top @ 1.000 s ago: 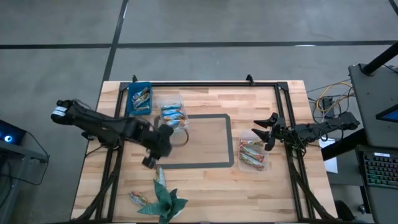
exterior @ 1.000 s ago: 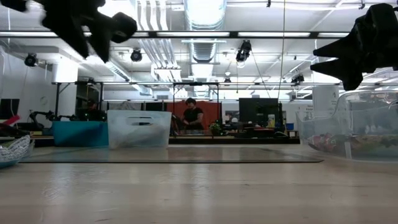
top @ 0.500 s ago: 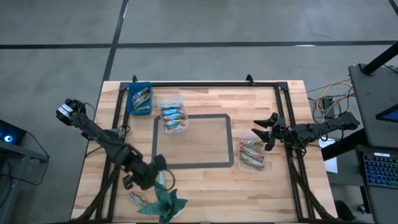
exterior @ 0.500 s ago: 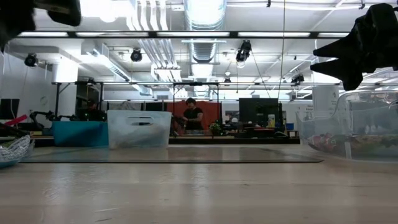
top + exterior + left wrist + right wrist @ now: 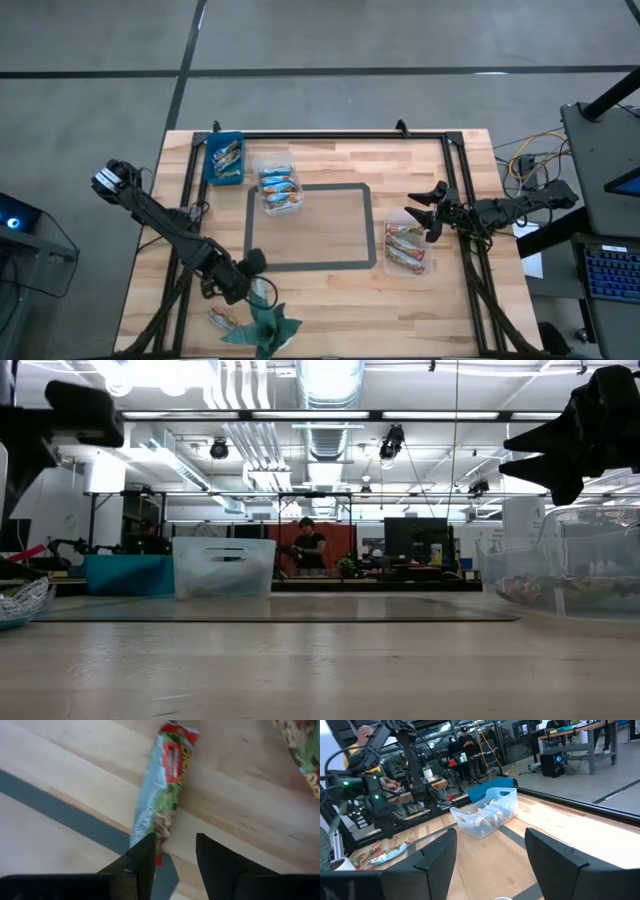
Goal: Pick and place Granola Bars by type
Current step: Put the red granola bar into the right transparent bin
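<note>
Foil-wrapped and slick, the green-and-red granola bar (image 5: pixel 165 785) lies flat on the table (image 5: pixel 330 290), one end resting on the dark tape line (image 5: pixel 60 810). The left end effector (image 5: pixel 172 857) hovers just above that near end, its fingers set narrow and holding nothing. A descent from here would likely catch only the crimped wrapper tail, and the bar could slide, swing loose or drop on the lift. The gap also looks barely wider than the bar, so a slight offset could put a finger on top and push it along the wood.

Just beside the left end effector in the high view stands the green paper plant figure (image 5: pixel 265 322), with another brown-and-red bar (image 5: pixel 222 318) near its base; a sweep towards the table's front edge could knock either.

Blue bars fill the clear tub (image 5: pixel 280 190) at the taped rectangle's corner, next to the blue bin (image 5: pixel 224 158). Brown-and-red bars sit in the clear tub (image 5: pixel 406 250) on the right side, where the right end effector (image 5: pixel 428 213) waits above it, fingers moderately apart and empty. The taped rectangle's interior is open, giving free passage between tubs.
</note>
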Available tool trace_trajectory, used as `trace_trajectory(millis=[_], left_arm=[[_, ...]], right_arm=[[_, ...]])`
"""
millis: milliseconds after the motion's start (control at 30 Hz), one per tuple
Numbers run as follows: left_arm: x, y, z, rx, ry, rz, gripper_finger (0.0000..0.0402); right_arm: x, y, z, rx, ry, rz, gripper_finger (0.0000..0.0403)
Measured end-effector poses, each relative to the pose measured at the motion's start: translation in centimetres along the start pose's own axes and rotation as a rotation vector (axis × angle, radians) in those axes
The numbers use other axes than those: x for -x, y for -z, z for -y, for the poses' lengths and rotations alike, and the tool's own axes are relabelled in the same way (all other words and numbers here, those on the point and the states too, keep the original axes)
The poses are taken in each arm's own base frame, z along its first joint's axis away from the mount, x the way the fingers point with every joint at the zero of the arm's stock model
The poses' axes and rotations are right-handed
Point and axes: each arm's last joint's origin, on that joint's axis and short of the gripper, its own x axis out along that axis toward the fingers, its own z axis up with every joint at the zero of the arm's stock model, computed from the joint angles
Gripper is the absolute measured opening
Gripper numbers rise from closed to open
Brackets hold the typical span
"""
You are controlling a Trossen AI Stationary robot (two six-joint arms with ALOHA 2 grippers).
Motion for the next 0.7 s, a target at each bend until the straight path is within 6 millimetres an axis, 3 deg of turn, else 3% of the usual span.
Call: trace_trajectory(millis=[200,467,600,700], left_arm=[[0.0,0.4,0.2,-0.004,0.000,0.003,0.0122],[2.9,-0.8,-0.9,0.022,-0.081,0.102,0.0122],[3.9,-0.2,-2.4,0.136,-0.140,0.112,0.0122],[4.4,0.7,-3.6,0.320,-0.166,0.129,0.0122]], right_arm=[[0.0,0.0,0.0,0.000,0.000,0.000,0.0224],[0.0,0.0,0.0,0.000,0.000,0.000,0.0224],[0.0,0.0,0.0,0.000,-0.001,0.000,0.0224],[0.0,0.0,0.0,0.000,-0.001,0.000,0.0224]])
